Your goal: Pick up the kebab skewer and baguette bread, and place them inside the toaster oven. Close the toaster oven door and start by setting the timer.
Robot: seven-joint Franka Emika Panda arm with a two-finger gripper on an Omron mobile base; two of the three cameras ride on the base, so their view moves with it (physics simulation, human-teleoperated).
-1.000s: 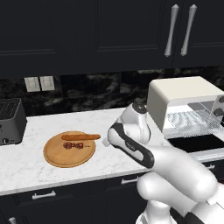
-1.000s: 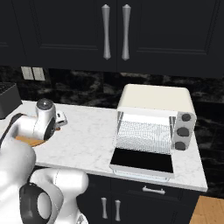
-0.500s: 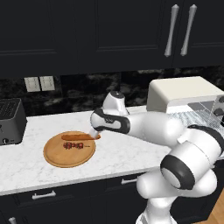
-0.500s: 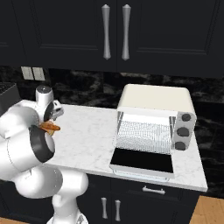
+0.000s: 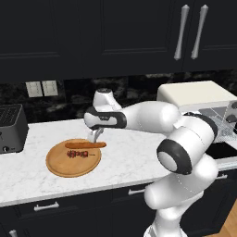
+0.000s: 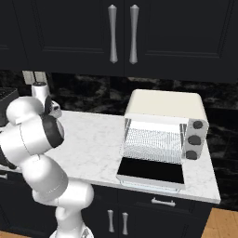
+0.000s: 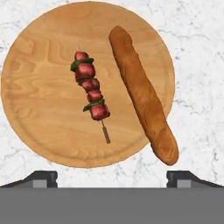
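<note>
The kebab skewer (image 7: 91, 89) with red and green chunks lies on a round wooden board (image 7: 39, 100). Beside it, the long orange-brown baguette bread (image 7: 142, 94) rests with one end past the board's rim. My gripper (image 7: 112, 177) hovers above them, open and holding nothing, its fingertips (image 7: 41, 178) set wide apart. From the left base view the gripper (image 5: 96, 135) hangs just over the right end of the baguette (image 5: 85, 145), with the skewer (image 5: 77, 153) in front of it. The cream toaster oven (image 6: 162, 125) stands far to the right, its door (image 6: 151, 172) folded down flat.
A dark grey slot toaster (image 5: 10, 127) stands at the counter's left end. Three dark knobs (image 6: 195, 139) line the oven's right side and a wire rack shows inside. White marble counter (image 6: 93, 144) stretches between the board (image 5: 58, 169) and the oven (image 5: 199, 99).
The arm has swung left from near the oven and reached out over the wooden board, lowering toward the baguette. The gripper stayed open; the food has not moved.
</note>
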